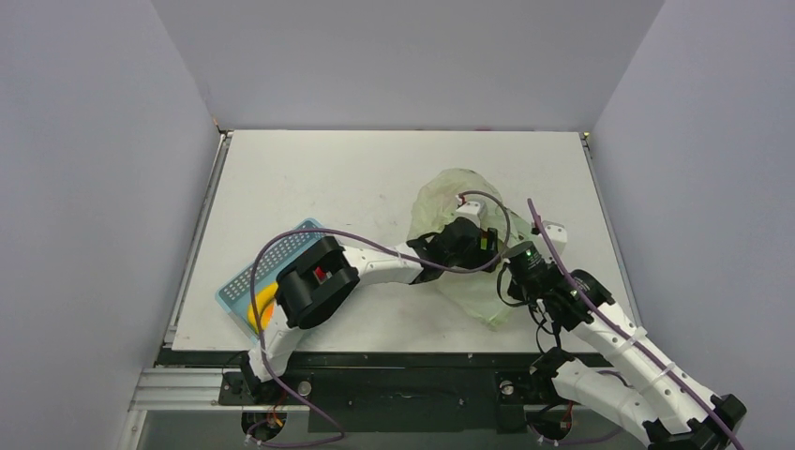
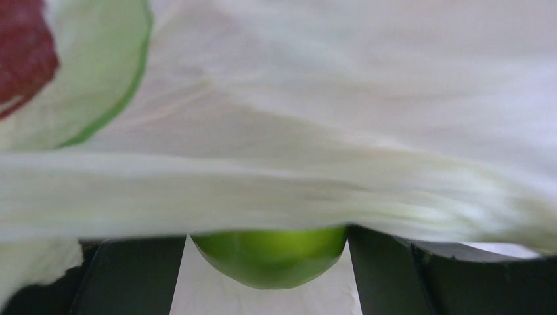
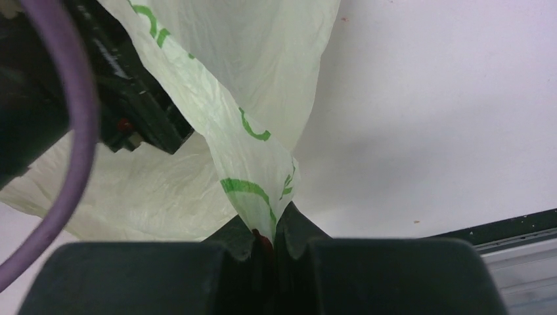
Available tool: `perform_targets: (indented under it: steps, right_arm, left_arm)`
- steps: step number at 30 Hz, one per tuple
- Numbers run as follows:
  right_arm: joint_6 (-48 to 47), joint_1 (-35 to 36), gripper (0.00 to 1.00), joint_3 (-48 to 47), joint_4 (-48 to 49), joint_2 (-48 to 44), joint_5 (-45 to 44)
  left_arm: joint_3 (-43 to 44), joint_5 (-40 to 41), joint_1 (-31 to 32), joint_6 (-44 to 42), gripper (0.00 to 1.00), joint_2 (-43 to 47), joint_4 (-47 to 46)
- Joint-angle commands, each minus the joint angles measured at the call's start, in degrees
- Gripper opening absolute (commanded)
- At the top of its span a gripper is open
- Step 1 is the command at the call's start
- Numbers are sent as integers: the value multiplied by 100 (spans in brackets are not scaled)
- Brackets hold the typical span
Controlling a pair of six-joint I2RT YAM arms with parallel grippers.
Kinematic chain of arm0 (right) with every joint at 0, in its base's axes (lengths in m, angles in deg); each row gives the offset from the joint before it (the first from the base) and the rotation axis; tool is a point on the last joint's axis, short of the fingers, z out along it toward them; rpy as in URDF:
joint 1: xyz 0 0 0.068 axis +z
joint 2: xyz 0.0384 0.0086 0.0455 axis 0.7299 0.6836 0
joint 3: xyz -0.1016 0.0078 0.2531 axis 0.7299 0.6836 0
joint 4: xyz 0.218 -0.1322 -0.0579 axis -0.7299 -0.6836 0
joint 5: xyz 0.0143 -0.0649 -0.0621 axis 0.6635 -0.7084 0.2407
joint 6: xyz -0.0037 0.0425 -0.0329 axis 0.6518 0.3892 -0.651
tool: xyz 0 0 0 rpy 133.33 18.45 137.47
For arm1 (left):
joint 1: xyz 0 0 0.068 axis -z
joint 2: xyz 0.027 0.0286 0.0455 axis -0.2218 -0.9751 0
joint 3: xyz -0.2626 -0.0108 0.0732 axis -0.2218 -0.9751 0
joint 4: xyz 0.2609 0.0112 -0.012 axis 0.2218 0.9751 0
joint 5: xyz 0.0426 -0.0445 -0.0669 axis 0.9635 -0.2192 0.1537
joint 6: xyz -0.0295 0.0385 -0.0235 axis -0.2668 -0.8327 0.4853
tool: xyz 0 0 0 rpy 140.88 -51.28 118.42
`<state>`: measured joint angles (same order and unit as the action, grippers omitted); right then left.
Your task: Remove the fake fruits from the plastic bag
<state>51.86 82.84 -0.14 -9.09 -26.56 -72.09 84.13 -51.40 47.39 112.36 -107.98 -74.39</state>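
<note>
Green fruit (image 2: 266,268) sits under the film of the plastic bag (image 1: 448,192), filling the gap between the wide-set fingers of the left claw (image 2: 267,244) and touching both. The right claw (image 3: 264,237) is pressed together, pinching the bag's edge. The bag lies right of centre on the table (image 1: 328,178), well apart from the blue basket (image 1: 246,281).

Blurred film of the plastic bag (image 2: 315,131) covers the top of the green fruit (image 2: 270,262) and the fingertips of the left end effector (image 2: 269,282); whether they press it cannot be told. From above, the left arm (image 1: 314,281) hides part of the basket (image 1: 267,255) and its yellow fruit (image 1: 262,303).
</note>
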Motion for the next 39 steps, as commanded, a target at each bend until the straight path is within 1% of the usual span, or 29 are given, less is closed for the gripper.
perform_targets:
  steps: [1, 2, 4, 9, 11, 13, 16, 19, 20, 21, 22, 23, 24, 25, 26, 27, 28, 29, 30, 31, 32, 33, 34, 35, 37, 39]
  right_arm:
    - [120, -28, 0, 30, 55, -171, -268]
    - [143, -28, 0, 22, 38, -172, -335]
    - [215, -40, 0, -2, -8, -148, -431]
    - [245, -81, 0, -63, -73, -187, -604]
    - [245, -107, 0, -85, -66, -222, -619]
    - [259, -115, 0, -77, -60, -220, -631]
    - [259, -130, 0, -66, -60, -247, -642]
    - [274, -136, 0, -43, -44, -294, -668]
    - [273, -143, 0, -40, -28, -295, -671]
    - [267, -149, 0, -44, -21, -279, -664]
    - [265, -150, 0, -49, -16, -270, -655]
    - [263, -158, 0, -53, -20, -262, -651]
    - [263, -163, 0, -54, -18, -269, -650]
    - [263, -167, 0, -48, -17, -273, -648]
    - [263, -168, 0, -47, -11, -287, -647]
    - [258, -171, 0, -35, 0, -295, -643]
    - [260, -174, 0, -31, 10, -310, -630]
    - [255, -175, 0, -22, 25, -320, -625]
    - [250, -180, 0, -16, 32, -328, -622]
    - [247, -185, 0, -13, 48, -338, -617]
    - [246, -186, 0, -7, 43, -339, -608]
    - [250, -186, 0, -4, 53, -343, -606]
    - [246, -193, 0, 6, 54, -351, -601]
    - [246, -190, 0, 7, 49, -349, -602]
    - [236, -190, 0, 1, 52, -374, -593]
    - [222, -193, 0, -8, 49, -400, -572]
  left_arm:
    - [-4, -339, -35, -307, 21, 1046, 228]
    - [-22, -374, -35, -353, 12, 1150, 357]
    - [-199, -484, -47, -378, 0, 1458, 481]
    - [-649, -999, -70, -52, 0, 2218, 714]
    - [-985, -1205, -60, 81, 0, 2595, 686]
    - [-1500, -1372, -68, 159, 0, 3038, 714]
    - [-1970, -1503, -68, 157, 0, 3883, 936]
    - [-2696, -1534, -95, 294, 0, 4894, 1249]
    - [-2840, -1534, -118, 312, 0, 5096, 1430]
    - [-3091, -1508, -125, 321, 0, 5515, 1561]
    - [-3196, -1464, -172, 290, 0, 5735, 1910]
    - [-3387, -1326, -200, 252, 0, 6193, 2113]
    - [-3463, -1237, -276, 187, 0, 6408, 2608]
    - [-3566, -1060, -327, 144, 0, 6869, 2884]
    - [-3600, -910, -442, 63, 0, 7102, 3416]
    - [-3629, -633, -515, 21, 0, 7502, 3710]
    - [-3627, -508, -694, -99, 0, 7700, 4247]
    - [-3602, -230, -786, -171, 0, 8044, 4481]
    - [-3543, -87, -970, -336, 0, 8182, 4916]
    - [-3492, 302, -1052, -412, 0, 8385, 5124]
    - [-3380, 535, -1190, -550, 0, 8449, 5516]
    - [-3314, 1092, -1271, -515, 0, 8515, 5709]
    - [-3194, 1370, -1281, -385, 0, 8523, 6019]
    - [-3160, 1686, -1292, -401, 0, 8531, 6090]
    - [-3035, 1980, -1312, -391, 0, 8466, 6176]
    - [-2989, 2306, -1329, -109, 0, 8386, 6231]
